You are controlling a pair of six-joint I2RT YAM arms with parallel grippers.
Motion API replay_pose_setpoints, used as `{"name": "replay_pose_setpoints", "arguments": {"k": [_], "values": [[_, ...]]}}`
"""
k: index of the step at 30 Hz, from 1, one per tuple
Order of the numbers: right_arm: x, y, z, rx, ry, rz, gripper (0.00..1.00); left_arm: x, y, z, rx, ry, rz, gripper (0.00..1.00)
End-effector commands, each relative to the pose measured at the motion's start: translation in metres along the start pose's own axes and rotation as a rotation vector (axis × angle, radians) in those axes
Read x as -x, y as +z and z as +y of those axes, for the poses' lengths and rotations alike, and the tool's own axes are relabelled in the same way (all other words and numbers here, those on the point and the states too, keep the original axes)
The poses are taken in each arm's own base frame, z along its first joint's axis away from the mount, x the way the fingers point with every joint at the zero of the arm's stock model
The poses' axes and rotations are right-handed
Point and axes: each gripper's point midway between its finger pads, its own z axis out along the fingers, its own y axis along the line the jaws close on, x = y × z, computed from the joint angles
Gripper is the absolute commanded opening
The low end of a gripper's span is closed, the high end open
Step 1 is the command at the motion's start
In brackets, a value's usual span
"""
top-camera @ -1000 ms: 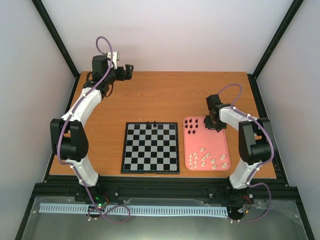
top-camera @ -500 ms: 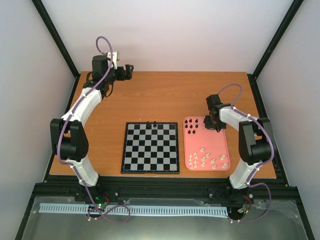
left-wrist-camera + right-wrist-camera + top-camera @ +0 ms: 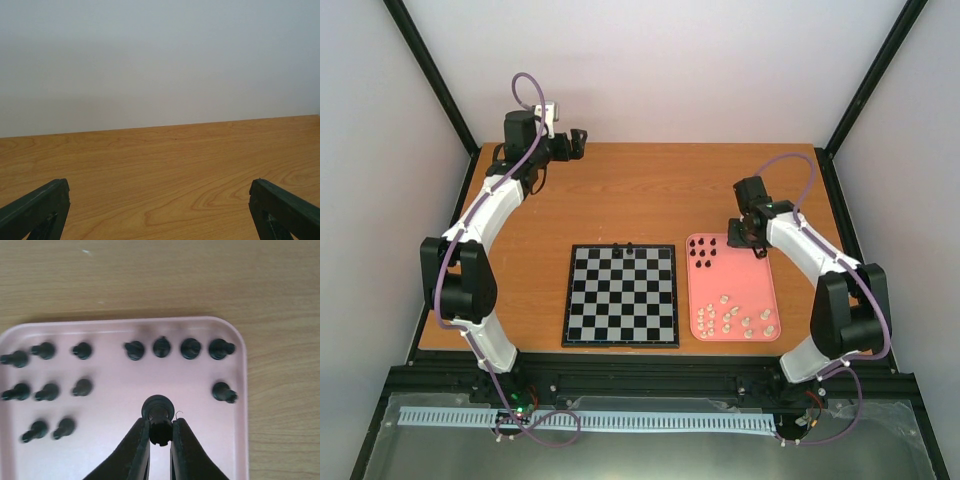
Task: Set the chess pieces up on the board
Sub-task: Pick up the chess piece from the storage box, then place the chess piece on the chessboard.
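The right gripper point(image 3: 159, 437) pinched a black piece point(image 3: 157, 409) below its head over the tray point(image 3: 232, 450) (light, stiff, probably slick), well apart from the board point(image 3: 620, 296); the left gripper point(image 3: 576, 143) stood open.

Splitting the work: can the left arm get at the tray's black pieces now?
Probably not: the left gripper sits at the table's far-left corner, and the right gripper, holding one, hangs over the black pieces.

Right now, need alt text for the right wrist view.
The right gripper has its jaws shut on one black chess piece above a pink tray. Thirteen more black pieces sit in loose rows on the tray, with the wooden table beyond its far rim.
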Motion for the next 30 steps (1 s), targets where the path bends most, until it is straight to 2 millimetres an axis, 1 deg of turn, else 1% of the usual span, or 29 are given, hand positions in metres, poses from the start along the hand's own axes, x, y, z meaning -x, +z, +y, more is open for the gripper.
{"name": "replay_pose_setpoints", "arguments": {"k": [1, 5, 8, 13, 16, 18, 22, 24, 27, 28, 30], "values": [[0.007, -0.024, 0.026, 0.036, -0.067, -0.027, 0.13, 0.023, -0.005, -0.007, -0.017, 0.003, -0.058, 1.0], [0.015, -0.038, 0.063, 0.084, -0.148, -0.051, 0.13, 0.028, -0.011, -0.009, -0.019, 0.002, -0.077, 1.0], [0.021, -0.044, 0.096, 0.134, -0.211, -0.065, 0.13, 0.03, -0.015, -0.009, -0.011, -0.002, -0.087, 1.0], [0.03, -0.047, 0.15, 0.207, -0.303, -0.078, 0.13, 0.04, -0.027, -0.006, 0.027, -0.012, -0.126, 1.0], [0.033, -0.045, 0.184, 0.253, -0.354, -0.076, 0.13, 0.051, -0.038, -0.008, 0.034, -0.018, -0.167, 1.0], [0.034, -0.045, 0.207, 0.283, -0.393, -0.076, 0.13, 0.062, -0.048, -0.007, 0.054, -0.018, -0.199, 1.0], [0.033, -0.045, 0.252, 0.346, -0.463, -0.08, 0.13, 0.083, -0.072, 0.003, 0.149, -0.03, -0.272, 1.0], [0.034, -0.048, 0.275, 0.391, -0.493, -0.085, 0.13, 0.092, -0.086, 0.005, 0.181, -0.032, -0.307, 1.0], [0.03, -0.05, 0.306, 0.452, -0.548, -0.078, 0.13, 0.101, -0.102, 0.004, 0.198, -0.026, -0.34, 1.0], [0.031, -0.056, 0.319, 0.477, -0.567, -0.086, 0.13, 0.103, -0.106, 0.003, 0.198, -0.023, -0.348, 1.0], [0.023, -0.053, 0.34, 0.506, -0.614, -0.063, 0.13, 0.105, -0.114, 0.001, 0.199, -0.017, -0.363, 1.0]]}}
